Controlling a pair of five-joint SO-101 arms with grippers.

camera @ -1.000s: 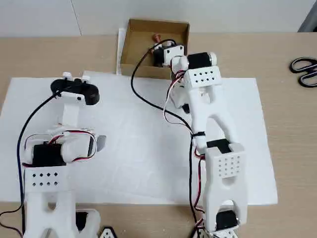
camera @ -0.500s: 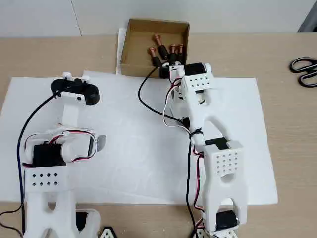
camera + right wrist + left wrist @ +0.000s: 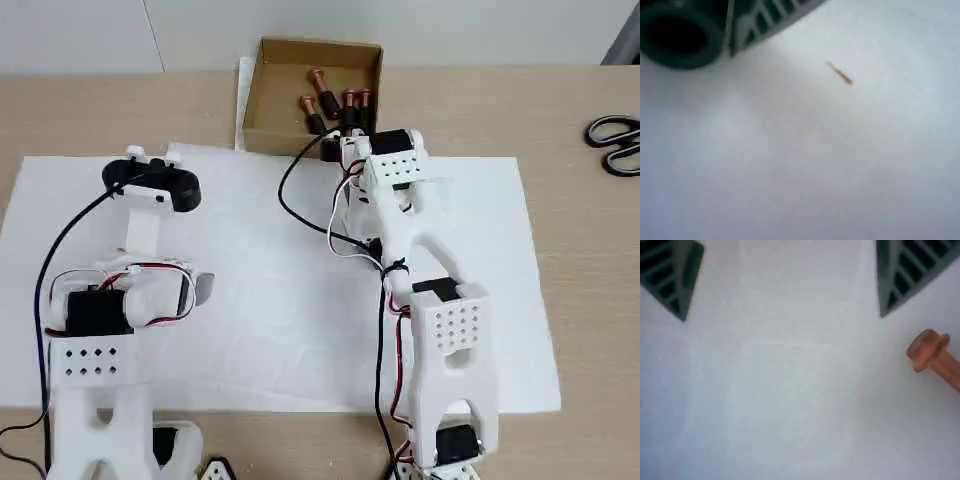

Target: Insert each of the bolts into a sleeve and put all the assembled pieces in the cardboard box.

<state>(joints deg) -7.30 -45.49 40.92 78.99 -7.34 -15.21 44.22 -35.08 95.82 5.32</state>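
The cardboard box [image 3: 272, 105] stands at the table's far edge and holds several copper bolts in black sleeves [image 3: 335, 100]. My right gripper [image 3: 340, 146] hangs just in front of the box's near wall, over the white sheet. In the right wrist view a dark sleeve [image 3: 677, 34] shows its hole, close beside the gripper's ridged edge [image 3: 770, 20]; I cannot tell whether it is held. My left gripper [image 3: 782, 315] is open over bare sheet at the left [image 3: 152, 158]. A loose copper bolt [image 3: 932, 357] lies on the sheet just outside one of its fingers.
A white sheet [image 3: 270, 300] covers most of the wooden table. Scissors [image 3: 612, 143] lie at the far right on the bare wood. A thin copper-coloured sliver [image 3: 840, 73] lies on the sheet under the right arm. Black cables run from both arms.
The right arm has drawn back out of the box to the sheet in front of it, uncovering the assembled pieces inside. The left arm has kept still.
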